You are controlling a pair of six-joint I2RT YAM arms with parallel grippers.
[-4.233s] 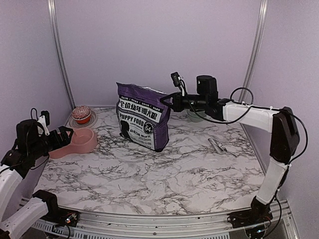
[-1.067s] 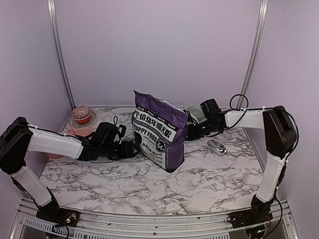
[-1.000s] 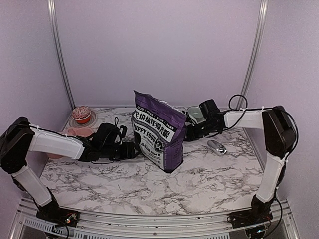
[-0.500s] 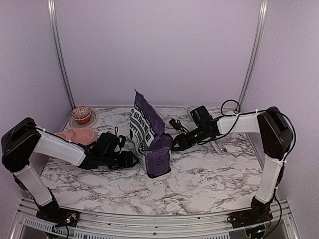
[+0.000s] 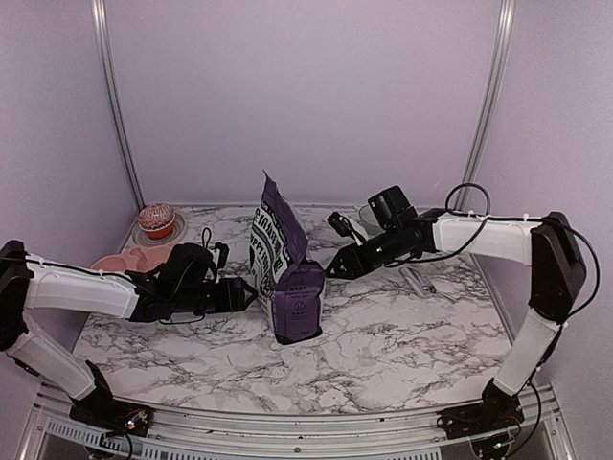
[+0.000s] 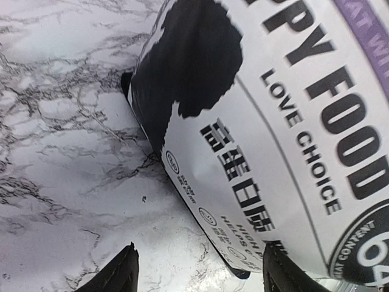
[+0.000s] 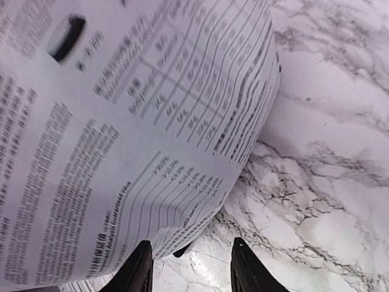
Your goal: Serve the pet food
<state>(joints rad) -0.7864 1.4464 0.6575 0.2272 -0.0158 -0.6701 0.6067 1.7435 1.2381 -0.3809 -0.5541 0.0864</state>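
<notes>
The pet food (image 5: 290, 292), a tall purple bag, stands upright mid-table, its narrow side toward the top camera. My left gripper (image 5: 251, 292) lies low at its left face, jaws open. In the left wrist view the white "PUPPY FOOD" panel of the pet food (image 6: 273, 121) fills the right part of the frame, and its bottom corner hangs between the spread fingertips (image 6: 124, 271) of the left gripper (image 6: 203, 275). My right gripper (image 5: 332, 269) sits open at the right face. Its wrist view shows the small-print back of the pet food (image 7: 121, 121), whose lower edge reaches the right gripper (image 7: 191, 267).
A pink double bowl (image 5: 134, 259) sits at the left behind my left arm. A red-topped item on a small plate (image 5: 156, 220) stands in the back left corner. A pale bowl (image 5: 368, 217) and a metal scoop (image 5: 421, 280) lie near my right arm. Marble table (image 5: 383, 355).
The bag has turned from facing the camera to edge-on and shifted slightly nearer. Both grippers followed its sides; the right one has come down.
</notes>
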